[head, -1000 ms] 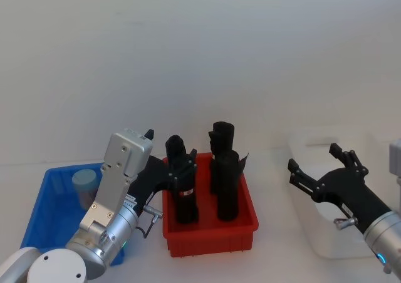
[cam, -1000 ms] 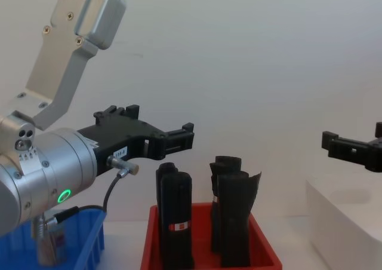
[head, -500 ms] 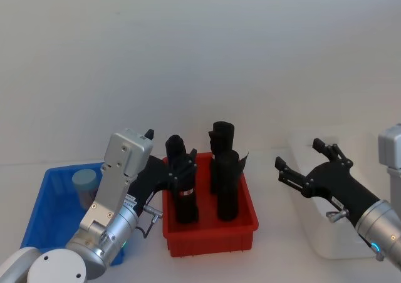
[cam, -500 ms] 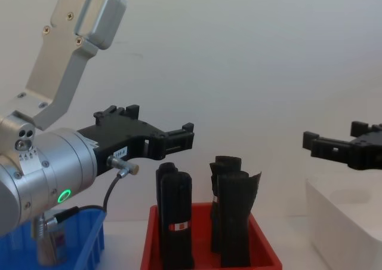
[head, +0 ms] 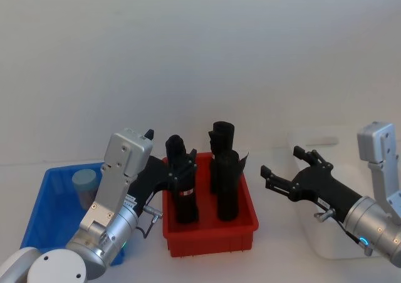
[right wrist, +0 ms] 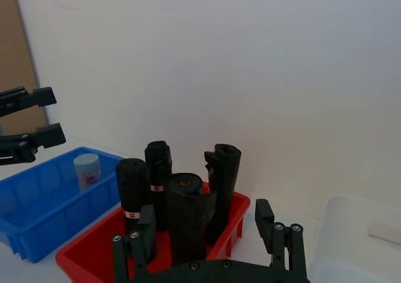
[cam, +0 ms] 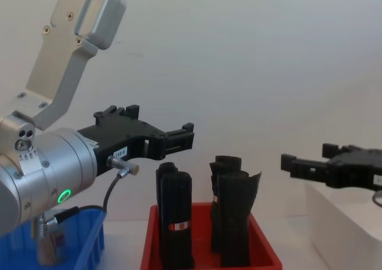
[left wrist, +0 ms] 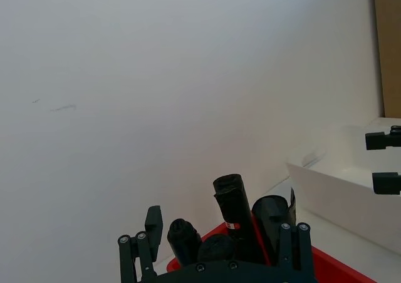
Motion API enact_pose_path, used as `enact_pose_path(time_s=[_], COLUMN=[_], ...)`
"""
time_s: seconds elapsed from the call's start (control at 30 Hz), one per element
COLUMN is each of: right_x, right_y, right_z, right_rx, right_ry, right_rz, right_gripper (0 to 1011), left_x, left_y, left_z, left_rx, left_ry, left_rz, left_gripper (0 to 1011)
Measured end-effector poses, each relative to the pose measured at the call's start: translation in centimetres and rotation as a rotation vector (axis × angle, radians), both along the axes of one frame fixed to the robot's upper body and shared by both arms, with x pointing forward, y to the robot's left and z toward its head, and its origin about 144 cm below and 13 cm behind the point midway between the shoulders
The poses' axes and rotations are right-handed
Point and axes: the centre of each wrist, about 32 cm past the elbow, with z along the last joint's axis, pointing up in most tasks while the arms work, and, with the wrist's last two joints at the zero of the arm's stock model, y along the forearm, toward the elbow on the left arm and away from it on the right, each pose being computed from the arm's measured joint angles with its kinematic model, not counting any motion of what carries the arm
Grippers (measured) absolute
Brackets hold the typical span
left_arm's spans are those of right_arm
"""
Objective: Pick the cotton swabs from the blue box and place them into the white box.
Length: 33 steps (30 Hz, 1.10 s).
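You will find nothing here that can actually be read. Some of the black rolls (head: 182, 183) in the red bin (head: 210, 233) carry a small red-and-white band sticker (cam: 178, 226), but any print on it is too small to make out. The left gripper (cam: 179, 140) has a white label (cam: 120, 153) on its black body with dark characters that look like digits, yet you cannot tell which. The cotton swabs (right wrist: 86, 169) tub in the blue box (right wrist: 37, 201) shows no legible print from where you look. No brand names, numbers or signs stand out on the arms or the bins.
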Motion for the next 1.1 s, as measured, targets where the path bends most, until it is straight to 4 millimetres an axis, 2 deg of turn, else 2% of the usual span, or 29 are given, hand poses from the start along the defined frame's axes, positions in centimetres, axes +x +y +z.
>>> enact_pose_path(time_s=[0.57,1.1], right_x=[3.5,5.8], right_y=[-0.1,0.3], right_z=[-1.8,-2.1], right_rx=[-0.026,-0.044], right_ry=[0.082,0.093], right_rz=[0.087,0.143], right_gripper=[1002,1002], left_x=[0.0,0.0], left_y=[0.0,0.0], left_z=[0.0,0.0], left_rx=[0.0,0.0], left_ry=[0.0,0.0], left_rz=[0.0,0.0], left_gripper=[1004,1004])
